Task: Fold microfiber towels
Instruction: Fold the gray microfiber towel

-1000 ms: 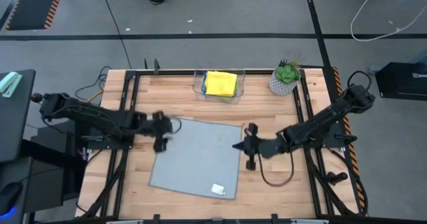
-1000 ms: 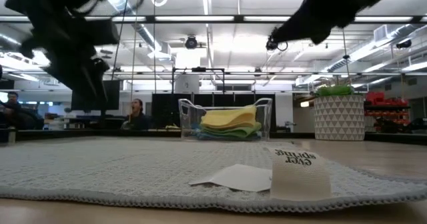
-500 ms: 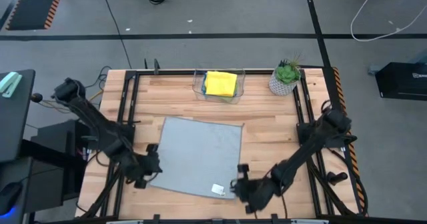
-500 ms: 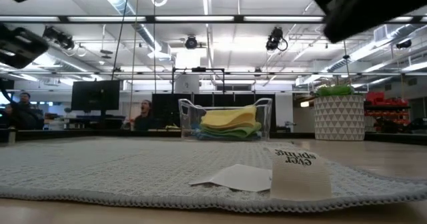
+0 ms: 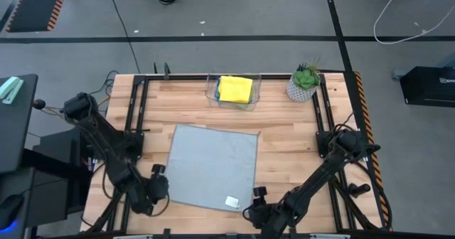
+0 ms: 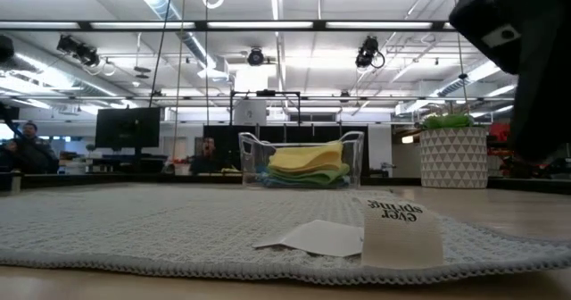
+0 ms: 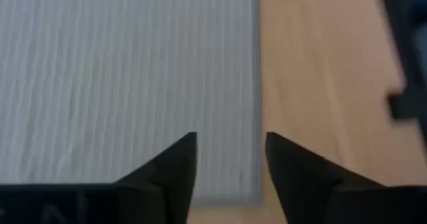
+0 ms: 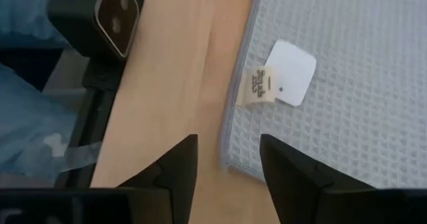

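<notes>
Fig.: grey towel (image 5: 212,166) lay flat mid-table, unfolded | L gripper (image 5: 158,190) at near-left corner, R gripper (image 5: 253,212) by near-right corner w/ tag (image 8: 279,81) | both fingers apart, empty—prob. lined up to pinch near edge

Light is bright and even, coming from long ceiling lamps (image 6: 268,25) that glare white. Shadows on the counter (image 5: 284,118) are weak. Beyond the left fingers (image 7: 180,164) the grey towel (image 7: 120,71) is blurred; the right fingers (image 8: 180,171) look soft.
</notes>
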You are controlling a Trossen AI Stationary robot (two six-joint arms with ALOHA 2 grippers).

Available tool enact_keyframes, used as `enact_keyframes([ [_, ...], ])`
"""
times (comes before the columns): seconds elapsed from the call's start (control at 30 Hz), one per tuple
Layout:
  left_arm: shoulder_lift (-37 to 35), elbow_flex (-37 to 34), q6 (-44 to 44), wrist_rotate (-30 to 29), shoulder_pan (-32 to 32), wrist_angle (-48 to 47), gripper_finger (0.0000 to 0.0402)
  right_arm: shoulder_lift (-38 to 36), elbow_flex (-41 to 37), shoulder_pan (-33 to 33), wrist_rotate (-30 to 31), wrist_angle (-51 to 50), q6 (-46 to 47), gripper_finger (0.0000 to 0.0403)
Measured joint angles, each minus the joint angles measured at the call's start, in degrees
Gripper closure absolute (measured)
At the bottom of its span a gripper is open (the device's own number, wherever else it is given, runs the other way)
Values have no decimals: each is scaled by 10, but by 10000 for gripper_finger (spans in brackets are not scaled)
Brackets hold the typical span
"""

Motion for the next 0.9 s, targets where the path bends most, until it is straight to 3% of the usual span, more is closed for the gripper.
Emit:
enact_keyframes([
  [0.2, 91, 87, -9, 62, -32, -126, 189, 9, 0, 0, -6, 0, 8, 232],
  [0.57, 201, 127, 21, 68, -56, -150, 239, -7, 0, 0, -4, 0, 5, 231],
  [0.73, 214, 128, 28, 65, -57, -151, 280, -8, 0, 0, -4, 1, 7, 231],
  [0.9, 215, 128, 42, 60, -55, -155, 371, -8, 0, 0, -4, 1, 16, 233],
])
